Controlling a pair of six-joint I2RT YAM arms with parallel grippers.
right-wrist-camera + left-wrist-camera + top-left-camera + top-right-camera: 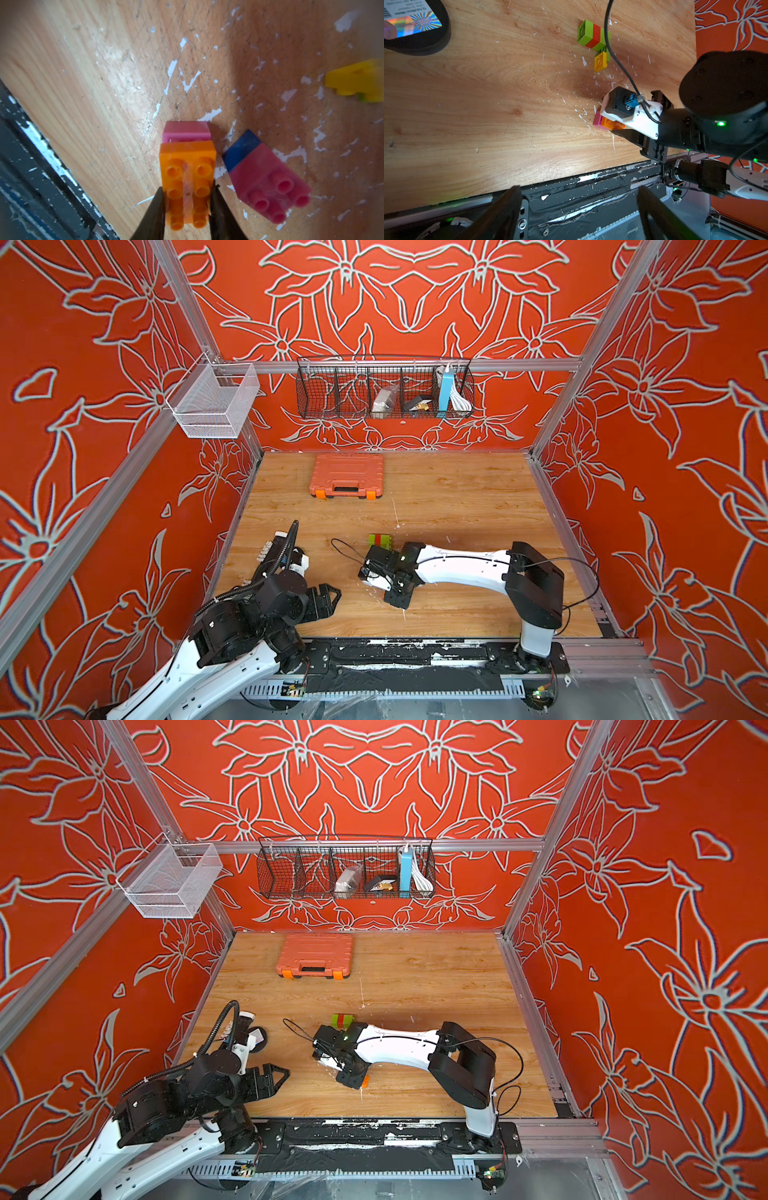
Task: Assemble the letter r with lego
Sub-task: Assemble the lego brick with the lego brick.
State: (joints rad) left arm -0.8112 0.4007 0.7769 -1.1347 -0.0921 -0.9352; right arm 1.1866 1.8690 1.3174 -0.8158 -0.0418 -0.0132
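Orange studded oblong brick (187, 166) within right tool (188, 192)

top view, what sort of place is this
Likely a robot lab booth: an aluminium frame lined with floral panels, a left arm and right arm mounted at the wooden tabletop's front edge, and a wire basket hung on the rail.

**Tallying What Is Lying Here**

I'm counting two pink bricks (186, 131) (268, 178), at least two green (584, 32) (603, 41), one orange (187, 166), one blue (241, 149), one red (595, 35) and one yellow (600, 61). Two robot arms (457, 562) (232, 655), two wire baskets (214, 400) (384, 387) and one toolbox (347, 475) are sitting alongside.
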